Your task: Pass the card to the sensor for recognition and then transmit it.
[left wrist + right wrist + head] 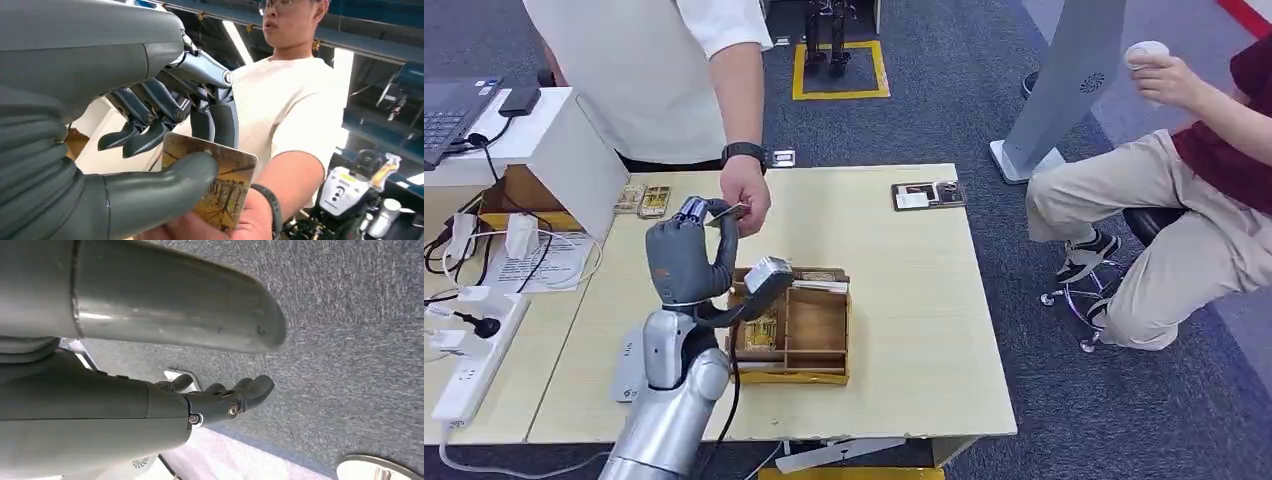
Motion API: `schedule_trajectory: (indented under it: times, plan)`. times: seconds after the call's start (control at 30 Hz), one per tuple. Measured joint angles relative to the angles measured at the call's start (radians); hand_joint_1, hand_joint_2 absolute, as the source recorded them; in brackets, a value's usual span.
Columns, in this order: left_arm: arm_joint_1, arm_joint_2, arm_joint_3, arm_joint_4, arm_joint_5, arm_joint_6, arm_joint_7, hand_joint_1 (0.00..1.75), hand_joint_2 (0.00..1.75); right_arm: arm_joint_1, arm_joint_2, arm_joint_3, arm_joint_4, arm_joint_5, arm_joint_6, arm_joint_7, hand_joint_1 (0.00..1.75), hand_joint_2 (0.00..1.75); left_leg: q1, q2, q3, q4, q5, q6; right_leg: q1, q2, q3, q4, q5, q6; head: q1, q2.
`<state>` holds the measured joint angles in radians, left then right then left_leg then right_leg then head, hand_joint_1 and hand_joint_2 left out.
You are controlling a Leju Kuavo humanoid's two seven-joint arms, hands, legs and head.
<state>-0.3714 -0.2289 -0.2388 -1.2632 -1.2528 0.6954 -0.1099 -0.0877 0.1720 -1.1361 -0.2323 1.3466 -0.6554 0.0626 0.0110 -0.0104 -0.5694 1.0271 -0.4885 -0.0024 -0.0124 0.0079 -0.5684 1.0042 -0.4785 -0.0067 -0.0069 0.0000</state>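
My left hand (686, 262) is raised above the table, to the left of the wooden box. It pinches a gold-brown picture card (729, 213) between thumb and fingers. In the left wrist view my thumb (165, 186) presses on the card (222, 182) while the darker fingers curl behind it. A standing person's hand (746, 195) with a black watch grips the same card from the far side, and that hand (215, 227) touches the card's free edge. A flat grey sensor pad (629, 368) lies on the table beside my forearm. My right hand (235, 396) hangs over the carpet, fingers loosely bent, holding nothing.
A wooden compartment box (809, 330) with more cards sits mid-table. Two cards (642, 200) and a black card tray (929, 195) lie near the far edge. A white stand with a laptop (534, 130) and a power strip (469, 365) are on the left. A seated person (1164, 200) is to the right.
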Motion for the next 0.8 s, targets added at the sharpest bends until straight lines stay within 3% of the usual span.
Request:
schedule_trajectory:
  times: [0.2,0.23,0.27,0.3,0.6,0.8]
  plan:
    - [-0.041,0.000,0.007,0.062,0.042,0.000,0.014,1.75,1.75,-0.001,0.000,0.002,0.003,-0.003,0.000,0.002,0.00,0.00,0.000,0.000,0.000,0.000,0.000,0.000,0.000,0.000,0.000,0.000,0.000,0.000,0.000,0.000]
    - [-0.043,0.000,0.007,0.068,0.046,0.000,0.014,1.43,1.75,-0.001,0.000,0.002,0.003,-0.003,0.000,0.002,0.00,0.00,0.000,0.000,0.000,0.000,0.000,0.000,0.000,0.000,0.000,0.000,0.000,0.000,0.000,0.000]
    - [-0.045,-0.001,0.007,0.072,0.056,0.000,0.014,0.23,1.75,-0.001,0.000,0.002,0.003,-0.005,0.000,0.002,0.00,0.00,0.000,0.000,0.000,0.000,0.000,0.000,0.000,0.000,0.000,0.000,0.000,0.000,0.000,0.000]
    - [-0.046,-0.003,0.007,0.079,0.075,0.000,0.012,0.00,1.75,-0.001,0.000,0.002,0.003,-0.006,0.000,0.002,0.00,0.00,0.000,0.000,0.000,0.000,0.000,0.000,0.000,0.000,0.000,0.000,0.000,0.000,0.000,0.000]
    - [-0.049,-0.002,-0.001,0.107,0.095,0.000,0.029,0.00,1.75,-0.002,0.000,0.002,0.005,-0.016,0.000,0.001,0.00,0.00,0.000,0.000,0.000,0.000,0.000,0.000,0.000,0.000,0.000,0.000,0.000,0.000,0.000,0.000]
    - [-0.037,0.000,-0.001,0.105,0.103,0.000,0.000,0.00,1.75,-0.002,0.000,0.002,0.006,-0.022,-0.003,0.000,0.00,0.00,0.000,0.000,0.000,0.000,0.000,0.000,0.000,0.000,0.000,0.000,0.000,0.000,0.000,0.000]
